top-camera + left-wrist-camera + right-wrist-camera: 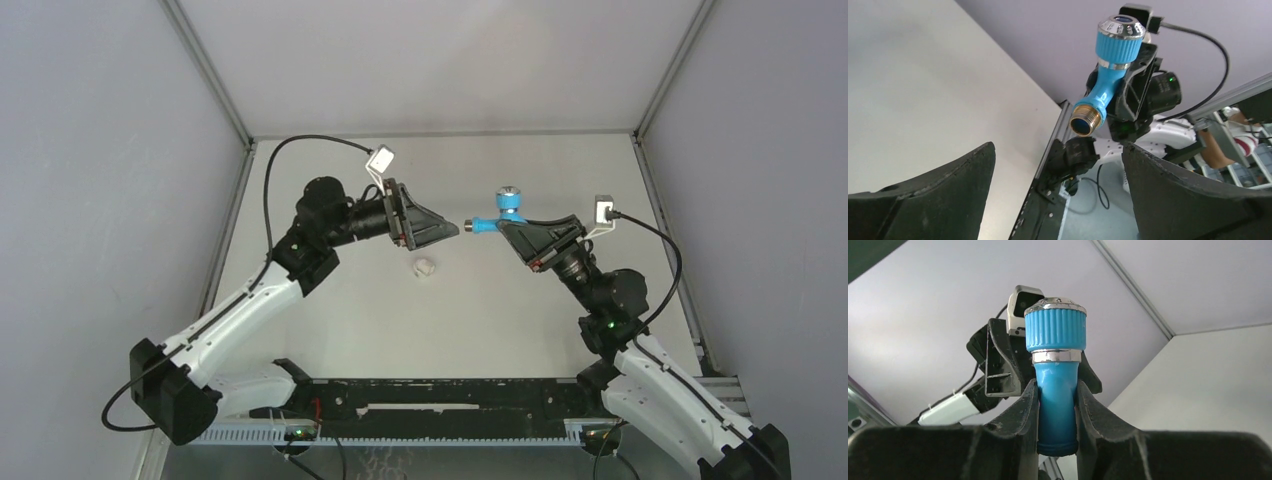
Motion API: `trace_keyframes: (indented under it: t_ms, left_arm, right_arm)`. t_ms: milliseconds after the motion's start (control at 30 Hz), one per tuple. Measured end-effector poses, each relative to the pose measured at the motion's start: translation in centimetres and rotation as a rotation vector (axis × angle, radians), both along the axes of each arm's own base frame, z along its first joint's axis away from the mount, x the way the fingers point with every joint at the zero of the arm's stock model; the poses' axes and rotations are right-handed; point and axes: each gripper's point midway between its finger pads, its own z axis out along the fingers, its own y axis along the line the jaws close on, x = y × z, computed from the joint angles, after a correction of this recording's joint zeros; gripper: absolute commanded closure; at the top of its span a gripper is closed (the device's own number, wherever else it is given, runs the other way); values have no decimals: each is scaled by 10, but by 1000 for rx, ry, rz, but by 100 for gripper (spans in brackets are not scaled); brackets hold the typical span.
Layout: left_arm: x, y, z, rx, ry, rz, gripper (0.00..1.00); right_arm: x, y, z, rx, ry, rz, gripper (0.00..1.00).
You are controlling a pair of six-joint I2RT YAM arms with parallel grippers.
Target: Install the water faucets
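Faucet [497, 219] held aloft, awaiting the left pincer's grip
Right pincer [512, 228] clamps the faucet, threads facing the wide-open left pincer [452, 229]; next, probably, the left pincer grips the faucet too.

The water faucet [1106, 85] is bright blue, chrome-capped, brass-threaded; the table [500, 310] pale grey.

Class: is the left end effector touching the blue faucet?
Apart. The left wrist view shows the faucet clear of the open left end effector, a gap between them.
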Motion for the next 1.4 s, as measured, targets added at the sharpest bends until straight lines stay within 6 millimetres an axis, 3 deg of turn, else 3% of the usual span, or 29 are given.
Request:
trace_keyframes:
  t_ms: [167,333,433,667,767,1000,1033,1133,1233,1267,1367,1400]
  left_arm:
    - [1,-19,9,-84,21,-40,7]
    - [-7,-40,3,-110,49,-129,12]
    - [-10,-45,4,-125,60,-158,17]
    - [-16,-47,29,-224,36,-207,32]
    - [-15,-50,31,-248,47,-224,38]
    - [-12,-55,26,-256,83,-241,57]
    - [-12,-55,26,-257,85,-241,62]
    - [-13,-55,27,-258,88,-243,95]
    - [-14,-55,28,-263,93,-250,100]
    - [-15,-54,29,-264,93,-258,100]
    - [-18,-54,29,-263,93,-276,100]
    - [-18,-54,28,-261,92,-277,100]
  right_arm:
    - [4,-5,4,44,10,-31,100]
    - [6,-7,6,61,17,-42,100]
    - [6,-7,7,69,22,-42,100]
    - [6,-6,7,78,27,-31,100]
    - [8,-5,6,82,39,-26,100]
    - [6,-4,7,88,39,-16,100]
    - [6,-4,8,90,37,-14,100]
    - [4,-4,10,99,32,-7,100]
    - [3,-4,11,104,32,-3,100]
    - [3,-4,12,105,32,0,89]
    - [1,-4,9,86,41,16,34]
    - [2,-4,9,67,47,21,25]
